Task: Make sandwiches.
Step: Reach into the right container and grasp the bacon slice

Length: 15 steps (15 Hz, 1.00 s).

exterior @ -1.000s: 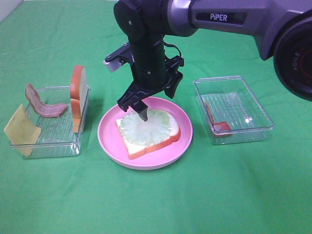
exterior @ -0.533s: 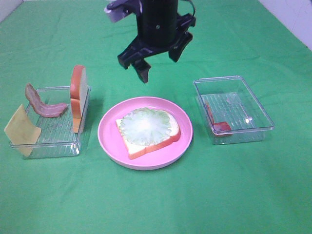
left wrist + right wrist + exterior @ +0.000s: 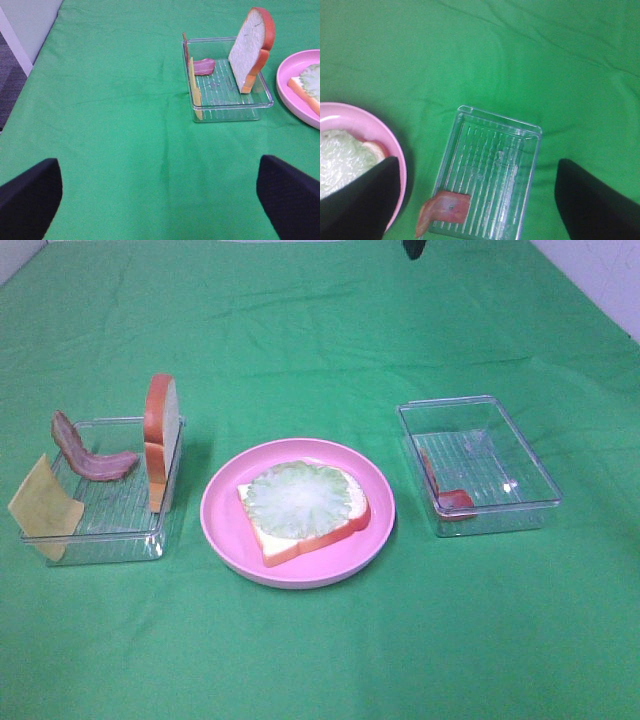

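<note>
A white bread slice with an orange-brown crust [image 3: 330, 525] lies on the pink plate [image 3: 225, 530], and a pale green lettuce leaf [image 3: 298, 498] lies on top of it. In the left tray [image 3: 100, 550] a second bread slice [image 3: 160, 435] stands on edge beside a bacon strip [image 3: 90, 458] and a leaning yellow cheese slice [image 3: 42, 505]. My left gripper [image 3: 160, 200] is open over bare cloth, short of that tray [image 3: 227, 105]. High over the right tray [image 3: 470, 112] my right gripper [image 3: 477, 200] stands open and holds nothing. Of the right arm, the exterior view shows only a dark tip [image 3: 413, 248].
The right clear tray [image 3: 500, 510] holds one reddish strip [image 3: 452, 498] at its near left corner. Green cloth [image 3: 320, 660] covers the whole table. Beyond the table's left edge there is a white wall and grey floor [image 3: 12, 75].
My right arm has lifted from just above the lettuce on the plate and gone up out of the top of the exterior view. The lettuce stays on the bread.
</note>
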Available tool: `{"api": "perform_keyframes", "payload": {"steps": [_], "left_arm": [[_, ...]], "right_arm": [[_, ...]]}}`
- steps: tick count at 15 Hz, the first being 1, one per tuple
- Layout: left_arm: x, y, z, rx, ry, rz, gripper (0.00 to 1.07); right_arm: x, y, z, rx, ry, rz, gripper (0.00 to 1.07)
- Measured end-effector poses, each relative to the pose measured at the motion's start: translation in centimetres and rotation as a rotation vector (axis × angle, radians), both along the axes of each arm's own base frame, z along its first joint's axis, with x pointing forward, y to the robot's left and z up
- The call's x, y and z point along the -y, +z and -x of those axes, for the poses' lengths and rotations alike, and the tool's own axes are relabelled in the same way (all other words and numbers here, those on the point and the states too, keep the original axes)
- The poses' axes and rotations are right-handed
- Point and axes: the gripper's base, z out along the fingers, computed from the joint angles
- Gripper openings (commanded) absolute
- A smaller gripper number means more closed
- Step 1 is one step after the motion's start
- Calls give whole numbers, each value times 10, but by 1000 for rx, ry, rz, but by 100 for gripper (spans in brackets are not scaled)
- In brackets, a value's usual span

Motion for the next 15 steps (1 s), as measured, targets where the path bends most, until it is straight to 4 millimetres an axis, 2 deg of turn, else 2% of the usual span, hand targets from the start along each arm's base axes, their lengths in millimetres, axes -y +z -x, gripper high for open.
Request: {"api": "perform_keyframes", "payload": {"steps": [2,4,6,10,15], "left_arm": [[0,0,0,0,0,0,101],[0,0,0,0,0,0,101],[0,0,0,0,0,0,101],[0,0,0,0,0,0,101],[0,0,0,0,0,0,101]], "right_arm": [[17,-2,6,-24,-49,1,82],[23,-14,8,-66,-66,16,82],[22,-35,12,-147,-66,22,82],[21,-50,15,-200,-65,23,82],[21,-92,28,-344,-67,28,82]]}}
